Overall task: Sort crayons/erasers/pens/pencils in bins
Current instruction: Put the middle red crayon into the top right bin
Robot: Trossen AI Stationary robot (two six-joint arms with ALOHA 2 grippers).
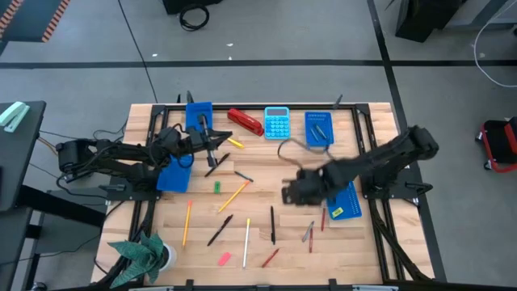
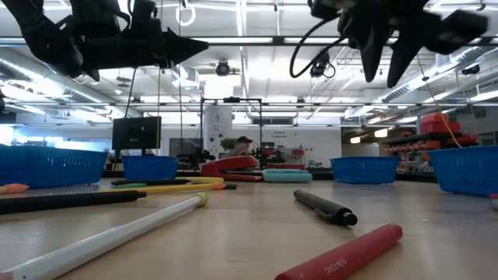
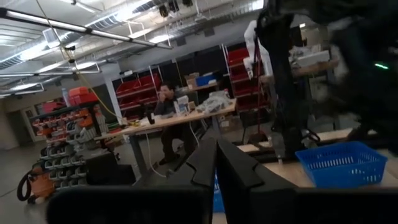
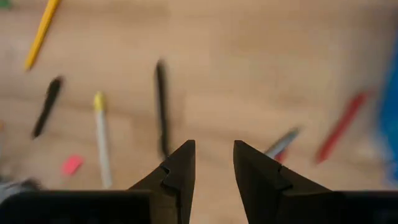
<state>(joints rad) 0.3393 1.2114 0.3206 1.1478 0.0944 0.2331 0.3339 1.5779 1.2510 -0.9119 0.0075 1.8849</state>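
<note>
A butcher-block wooden table (image 1: pixel 283 250) carries scattered stationery as two dark arms work above it. The right gripper (image 4: pixel 214 163) hangs over the bare wood with its wedge-shaped fingers (image 4: pixel 180 171) spread apart and nothing between them. A slim black pen (image 4: pixel 161 106) lies just ahead of the tip of one finger, pointing away from it; a white pencil (image 4: pixel 101 140) with a yellow end and a pink eraser (image 4: pixel 72 164) lie farther out to that side. A red crayon (image 4: pixel 341 126) and a grey one (image 4: pixel 281 142) lie off the other finger, near a blue perforated plastic bin (image 1: pixel 346 204). The left gripper (image 1: pixel 212 141) is raised clear of the table near another blue bin (image 1: pixel 199 115), its fingers (image 3: pixel 239 168) pressed together, empty. In the low view a red crayon (image 2: pixel 342 255) shows light print.
</note>
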